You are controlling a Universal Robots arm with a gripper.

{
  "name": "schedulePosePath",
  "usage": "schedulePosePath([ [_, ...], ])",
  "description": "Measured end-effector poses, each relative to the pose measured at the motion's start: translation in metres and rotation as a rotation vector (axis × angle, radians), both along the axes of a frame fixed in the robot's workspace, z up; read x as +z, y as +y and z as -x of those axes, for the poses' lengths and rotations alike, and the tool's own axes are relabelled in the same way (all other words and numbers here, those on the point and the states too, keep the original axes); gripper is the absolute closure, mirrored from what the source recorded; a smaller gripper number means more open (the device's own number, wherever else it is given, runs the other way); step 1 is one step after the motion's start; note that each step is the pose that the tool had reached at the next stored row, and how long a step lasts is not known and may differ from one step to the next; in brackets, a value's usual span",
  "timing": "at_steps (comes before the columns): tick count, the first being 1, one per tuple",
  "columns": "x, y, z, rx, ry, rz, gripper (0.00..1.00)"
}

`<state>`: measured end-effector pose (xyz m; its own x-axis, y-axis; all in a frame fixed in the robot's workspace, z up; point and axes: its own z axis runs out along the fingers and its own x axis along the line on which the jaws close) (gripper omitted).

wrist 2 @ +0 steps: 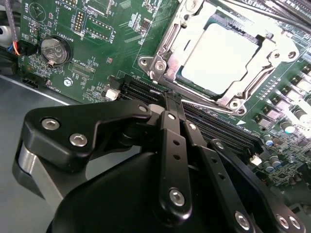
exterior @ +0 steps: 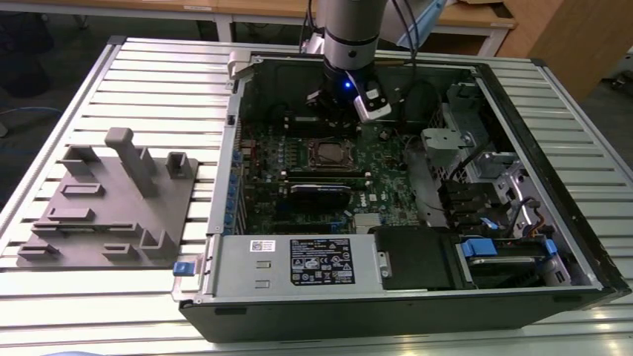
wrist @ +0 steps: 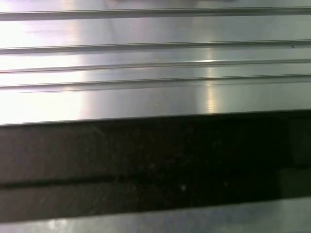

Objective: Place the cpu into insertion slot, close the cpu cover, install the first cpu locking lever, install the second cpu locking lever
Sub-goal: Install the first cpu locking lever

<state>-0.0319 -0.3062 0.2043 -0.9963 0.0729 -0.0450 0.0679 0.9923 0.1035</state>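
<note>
The cpu [wrist 2: 226, 53] lies flat in the insertion slot [exterior: 330, 153] on the green motherboard, its silver top shining. The cpu cover [wrist 2: 164, 46], a silvery frame, lies down around the chip. How the locking levers stand I cannot tell. In the second wrist view my gripper [wrist 2: 167, 99] is shut with nothing between its black fingers, its tip a short way off the socket's corner above the long black slots [wrist 2: 218, 128]. In the exterior view the gripper [exterior: 334, 104] hangs inside the open case, just behind the socket.
A grey fixture block [exterior: 109, 200] stands on the slatted metal table at the exterior view's left. Inside the case are a blue-edged card [exterior: 319, 189], a labelled power supply [exterior: 316, 259] and drive bays with cables [exterior: 494, 193]. A coin battery [wrist 2: 52, 50] sits on the board.
</note>
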Motion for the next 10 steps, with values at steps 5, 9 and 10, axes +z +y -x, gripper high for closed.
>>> schedulePosePath([
  [5, 0.0001, -0.0001, 0.0001, 0.0, 0.0, -0.0008, 0.89],
  [9, 0.0, -0.0002, 0.0006, 0.0, -0.0032, -0.0089, 0.89],
  [10, 0.0, -0.0004, 0.0009, 0.0, -0.0064, -0.0109, 0.89],
])
